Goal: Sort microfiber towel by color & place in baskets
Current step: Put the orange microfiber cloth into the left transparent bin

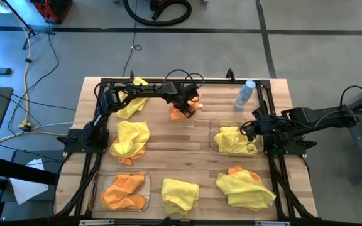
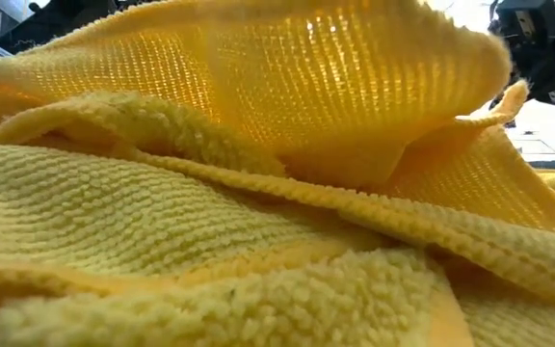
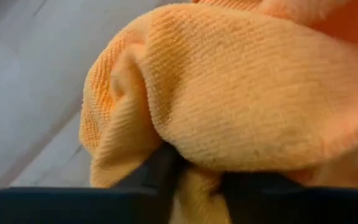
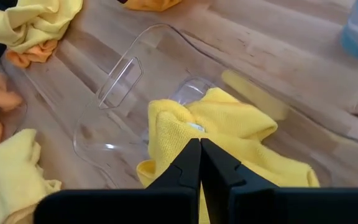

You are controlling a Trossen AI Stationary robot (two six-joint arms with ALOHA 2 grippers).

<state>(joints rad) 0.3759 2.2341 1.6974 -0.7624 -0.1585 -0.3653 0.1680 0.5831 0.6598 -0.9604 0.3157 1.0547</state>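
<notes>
High view, near edge first: the near-left bin (image 1: 95, 188) holds orange towels (image 1: 124, 192) — the orange sort is under way. Loose on the table (image 1: 200, 135) beside it lies a yellow towel (image 1: 180, 193) at near centre. To its right a larger yellow heap (image 1: 247, 190) has an orange towel (image 1: 236, 170) peeking out at its far side; both are unsorted.

Middle band: on the left, a yellow pile (image 1: 131, 139) with an orange scrap (image 1: 126, 160) at its near edge is also unsorted. On the right, the second clear bin (image 1: 213, 136) already contains a yellow towel (image 1: 232, 140).

- Right gripper (image 1: 252, 130): above the right-hand bin, its arm reaching in from the table's right side. In the right wrist view the fingers (image 4: 188, 163) are pressed together with nothing between them, just over the yellow cloth in the bin.
- Left gripper (image 1: 183, 105): far centre, its arm stretched along the far rail from the left. It is closing on an orange towel (image 1: 182, 112), which the left wrist view shows bunched over the still-parted fingers (image 3: 160, 171). The cloth still lies on the wood.

Far band: one yellow towel (image 1: 132, 103) lies under the left arm, and a small clear bottle (image 1: 244, 95) stands far right, outside the sort.

Judged progress: roughly a third done. Both bins are started, about six cloths are still on the table, and the orange one being gripped is likely bound for the near-left bin.
</notes>
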